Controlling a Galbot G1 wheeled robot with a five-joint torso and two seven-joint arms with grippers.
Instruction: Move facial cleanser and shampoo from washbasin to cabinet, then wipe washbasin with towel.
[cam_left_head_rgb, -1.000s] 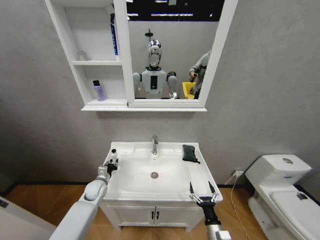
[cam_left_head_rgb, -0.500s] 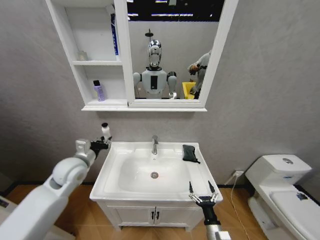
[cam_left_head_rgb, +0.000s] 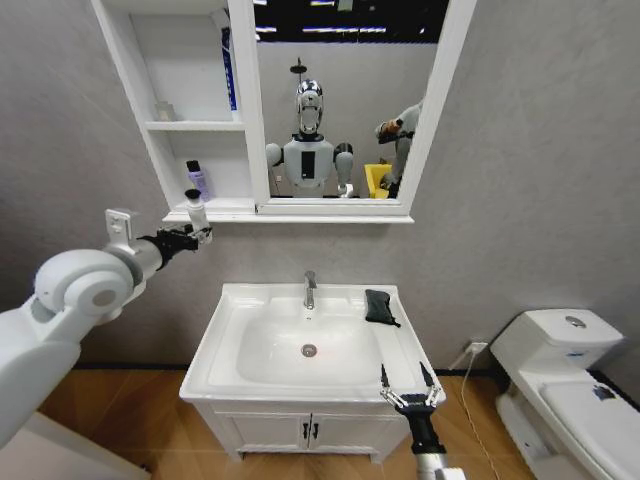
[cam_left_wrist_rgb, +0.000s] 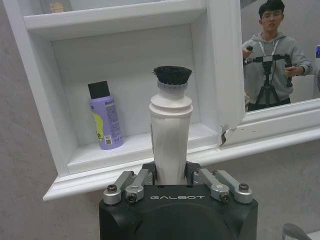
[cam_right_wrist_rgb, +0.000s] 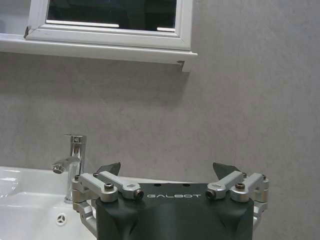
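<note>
The left gripper (cam_left_head_rgb: 193, 235) is being raised at the left of the frame, just below the cabinet (cam_left_head_rgb: 185, 125), clamped on an upright white bottle (cam_left_wrist_rgb: 170, 145) with a black cap. Half a second ago it was lower, beside the washbasin (cam_left_head_rgb: 310, 345). The right gripper (cam_left_head_rgb: 405, 385) is being kept spread open at the basin's front edge. A soft dark towel (cam_left_head_rgb: 379, 306) is lying on the glossy ceramic rim.

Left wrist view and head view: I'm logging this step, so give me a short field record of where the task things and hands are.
left hand: shut on white tube with black brush cap, raised before lower cabinet shelf
purple bottle with black cap: upright on that shelf
small black-grey cloth: on white ceramic washbasin, beside chrome tap
right hand: open, at washbasin front corner
</note>
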